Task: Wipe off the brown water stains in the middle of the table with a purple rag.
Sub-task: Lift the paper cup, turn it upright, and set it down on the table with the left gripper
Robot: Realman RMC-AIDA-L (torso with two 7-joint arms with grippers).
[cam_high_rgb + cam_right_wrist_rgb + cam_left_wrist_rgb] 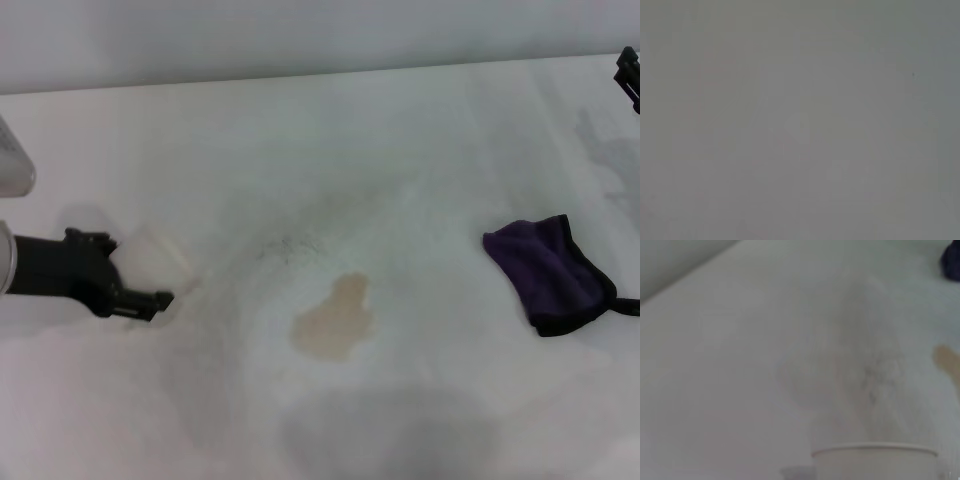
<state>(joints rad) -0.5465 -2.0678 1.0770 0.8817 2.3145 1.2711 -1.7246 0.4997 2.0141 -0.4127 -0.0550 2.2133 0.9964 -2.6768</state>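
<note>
Head view | step: we have not yet picked up purple rag [548, 273], 3 o'clock of brown water stains [336, 320] | left gripper [140, 275] seemingly clasps a white cup [152, 256] at 9 o'clock; right gripper's [628, 75] grip we cannot tell | next: right gripper reaches the rag.

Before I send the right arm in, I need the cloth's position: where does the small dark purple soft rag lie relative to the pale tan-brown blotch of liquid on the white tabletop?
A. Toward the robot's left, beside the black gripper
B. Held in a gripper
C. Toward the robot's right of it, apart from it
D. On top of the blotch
C: in the head view the purple rag lies on the table, well right of the brown stain, with bare white surface between them.
</note>
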